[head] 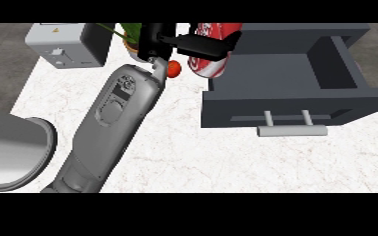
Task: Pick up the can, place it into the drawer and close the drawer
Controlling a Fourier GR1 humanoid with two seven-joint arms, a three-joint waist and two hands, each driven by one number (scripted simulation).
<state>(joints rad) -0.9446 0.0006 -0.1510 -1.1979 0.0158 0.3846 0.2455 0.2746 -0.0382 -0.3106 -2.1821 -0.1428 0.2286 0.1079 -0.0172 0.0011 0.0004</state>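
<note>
A red can [212, 64] with white lettering shows at the top centre, just left of the open drawer's left wall. My left hand [164, 41] is shut on it, with black fingers [207, 46] wrapped across the can's middle and hiding part of it. The grey forearm [111, 125] runs up from the lower left. The dark grey drawer [280, 107] stands pulled out at the right, its inside showing nothing in it, and a light grey bar handle [291, 130] sits on its front. My right hand shows in no view.
A small red-orange round thing [173, 68] lies on the counter beside the wrist. A potted plant [131, 34] and a grey box-shaped appliance [63, 45] stand at the back left. A round metal basin [26, 150] sits at the left edge.
</note>
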